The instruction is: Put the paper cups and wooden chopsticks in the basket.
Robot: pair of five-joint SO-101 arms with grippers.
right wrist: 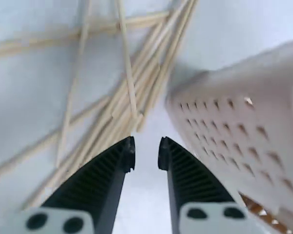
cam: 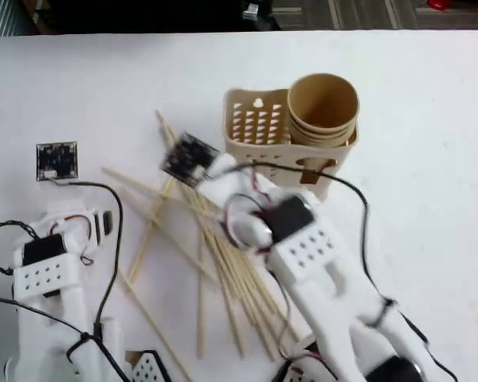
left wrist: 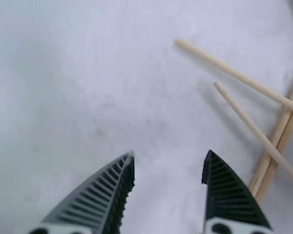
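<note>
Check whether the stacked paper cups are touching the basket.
Touching. The high view shows the stacked paper cups standing inside the basket at one end, their sides against its rim.

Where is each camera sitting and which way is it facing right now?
High view: fixed overhead, looking down at basket, paper cups, chopsticks; left arm and right arm show.
Left wrist view: on left arm, facing bare table; left gripper open.
Right wrist view: on right arm, facing basket wall; right gripper open.
Shared: all three see chopsticks.

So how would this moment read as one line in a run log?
cups: in basket | chopsticks: on table | left hand: open | right hand: open, empty
</note>
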